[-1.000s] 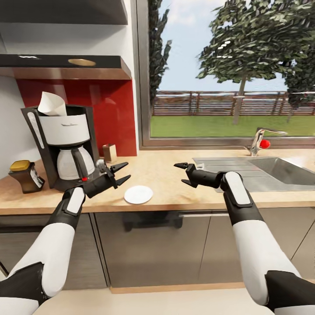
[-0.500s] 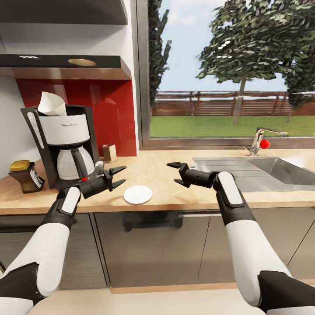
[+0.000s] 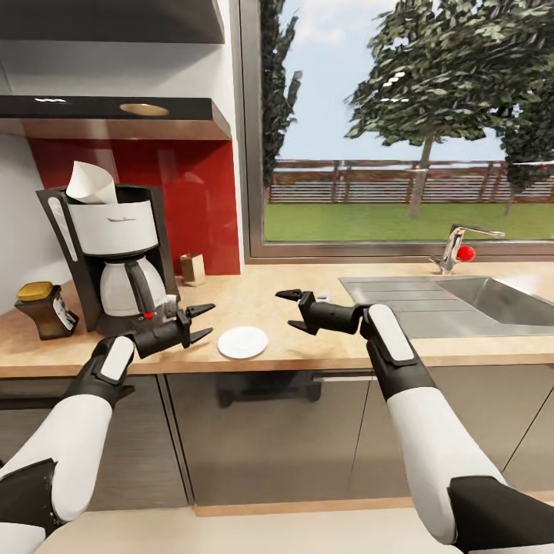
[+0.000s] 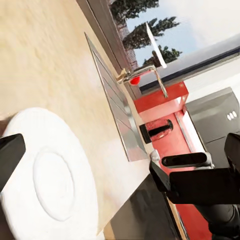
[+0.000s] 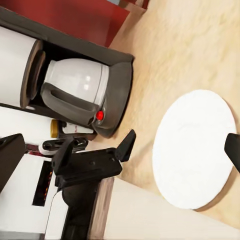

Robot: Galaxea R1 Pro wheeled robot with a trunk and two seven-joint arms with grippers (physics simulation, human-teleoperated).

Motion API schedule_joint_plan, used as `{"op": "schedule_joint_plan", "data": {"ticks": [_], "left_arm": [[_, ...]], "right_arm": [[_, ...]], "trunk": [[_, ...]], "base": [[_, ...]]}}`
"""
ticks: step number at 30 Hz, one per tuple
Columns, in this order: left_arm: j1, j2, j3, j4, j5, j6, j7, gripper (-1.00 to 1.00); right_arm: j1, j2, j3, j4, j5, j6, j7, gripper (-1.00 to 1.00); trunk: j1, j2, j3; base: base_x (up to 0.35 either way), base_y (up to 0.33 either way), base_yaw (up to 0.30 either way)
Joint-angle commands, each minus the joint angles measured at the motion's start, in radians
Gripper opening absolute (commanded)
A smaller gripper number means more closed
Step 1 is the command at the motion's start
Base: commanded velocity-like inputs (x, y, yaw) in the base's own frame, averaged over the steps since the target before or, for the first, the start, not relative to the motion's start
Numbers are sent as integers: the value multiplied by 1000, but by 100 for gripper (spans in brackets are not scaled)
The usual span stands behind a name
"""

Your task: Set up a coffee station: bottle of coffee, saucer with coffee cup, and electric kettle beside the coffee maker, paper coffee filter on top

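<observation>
Left tool (image 3: pixel 201 322): jaws apart, empty, hovering just above the desk (image 3: pixel 308 300) in front of the coffee maker (image 3: pixel 111 254). Right tool (image 3: pixel 294 309): jaws apart, empty, pointing toward the left tool. The saucer (image 3: pixel 243 342) lies flat on the desk between the two tools, near the front edge, bare; no coffee cup is on it.

Other task items, relative to the left tool: the coffee maker stands just behind it, with the paper coffee filter (image 3: pixel 91 183) seated in its top. The bottle of coffee (image 3: pixel 45 310) stands on the desk beyond the coffee maker, on its far side from the tool. The kitchen shelf (image 3: pixel 115 115) hangs above.

Handling, as a judgement: the saucer is probably rigid, light, smooth-glazed and breakable. It lies flush on the desk, so a hold must be taken at the rim, one finger working under the edge; expect it to slide rather than lift. The filter is thin paper, easily crushed or knocked off.

View differences: the left wrist view shows the saucer's (image 4: pixel 47 182) recessed centre ring, plus the right tool (image 4: pixel 172 170) and the faucet (image 4: pixel 147 80) beyond. The right wrist view shows the saucer (image 5: pixel 195 150) as a plain disc, with the left tool (image 5: pixel 90 155), the white carafe (image 5: pixel 75 87) and the red switch (image 5: pixel 100 115).
</observation>
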Motion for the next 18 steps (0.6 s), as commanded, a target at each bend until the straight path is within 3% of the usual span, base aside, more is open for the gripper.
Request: {"op": "schedule_joint_plan", "data": {"ticks": [1, 8, 18], "left_arm": [[-1, 1, -1, 17, -4, 4, -5, 100], [-1, 1, -50, 77, -4, 4, -5, 100], [-1, 1, -61, 84, -4, 4, -5, 100]], "right_arm": [[-1, 0, 2, 8, -15, 1, -10, 100], [0, 0, 6, 23, -21, 1, -10, 100], [0, 1, 16, 26, -22, 1, -10, 100]], "trunk": [[0, -1, -1], [0, -1, -1], [0, -1, -1]], "base": [[0, 0, 0], [0, 0, 0], [0, 0, 0]]}}
